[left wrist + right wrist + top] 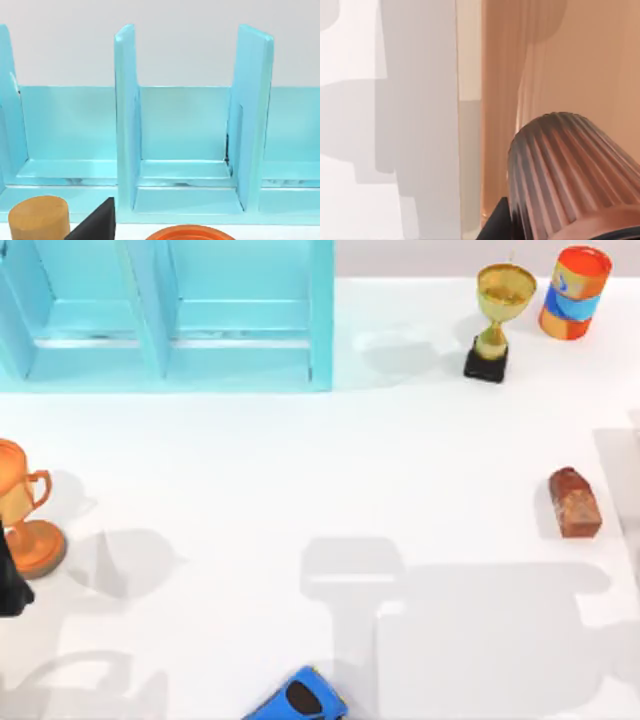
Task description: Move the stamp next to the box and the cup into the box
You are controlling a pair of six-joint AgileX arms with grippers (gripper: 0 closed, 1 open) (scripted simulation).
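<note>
stamp (574, 502) near counter's (300, 470) right edge, open middle | box (165, 315) far-left corner | cup (570, 175) close before right claw, grip state unclear | left claw state unclear

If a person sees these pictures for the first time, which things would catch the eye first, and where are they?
The large light-blue box with upright dividers fills the table's far left. At the far right stand a gold trophy and an orange-and-blue can, with the reddish-brown stamp nearer, by the right edge. An orange trophy stands at the left edge, and the right wrist view shows the ribbed copper cup close up.
</note>
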